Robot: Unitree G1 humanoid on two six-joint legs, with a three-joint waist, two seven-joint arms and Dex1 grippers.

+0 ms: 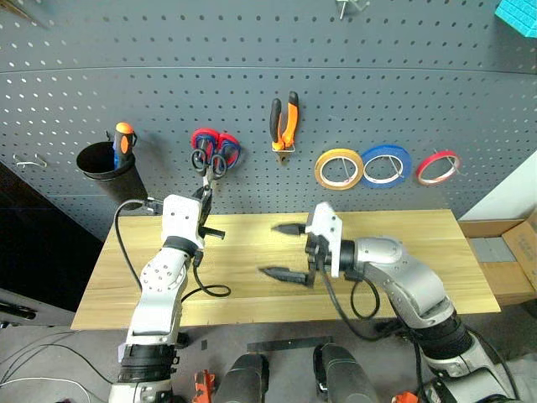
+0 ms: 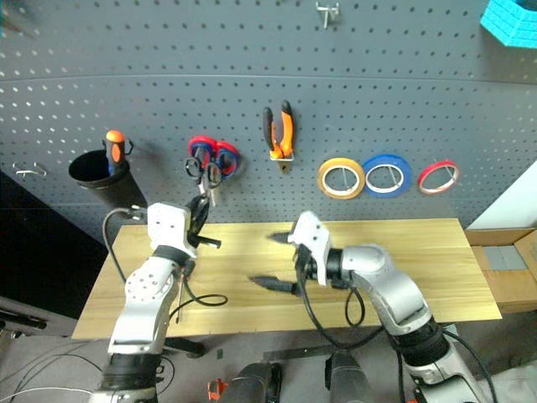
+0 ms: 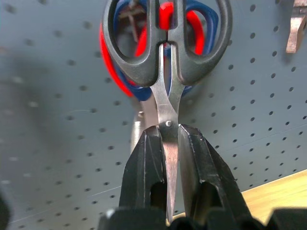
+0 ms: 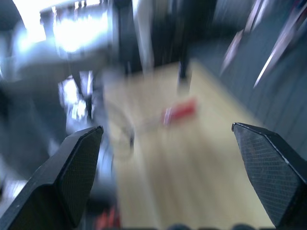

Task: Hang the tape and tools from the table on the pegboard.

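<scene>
One tool is in our grip: the left gripper (image 3: 169, 143) is pinched on the blades of the black scissors (image 3: 165, 43), handles leading, blade tips back toward the wrist. Their long axis runs straight out along the fingers and up toward the pegboard (image 1: 252, 92). Just beyond the handles, and partly behind them, hang the red-and-blue scissors (image 1: 220, 144); we cannot tell whether the black loops touch them or the board yet, nor can we pick out a free hook there.

We judge that what matters next is the finger loops, which lie past the fingertips on the board side, so a hook has to pass through a loop while we hold the blades. The left arm is plainly the nearer one.

The right gripper (image 1: 287, 252) hangs spread wide and empty over the table (image 1: 419, 252), pointing across toward the left arm, well apart from the board. In its wrist view a red-handled screwdriver (image 4: 178, 111) lies on the wood ahead of it, between the two fingers' lines, with its shaft pointing away from the board's side; we judge that one falls to the right arm.

Already hung, off to the right of our held scissors: pliers (image 1: 284, 123), then the yellow tape (image 1: 338, 169).
</scene>
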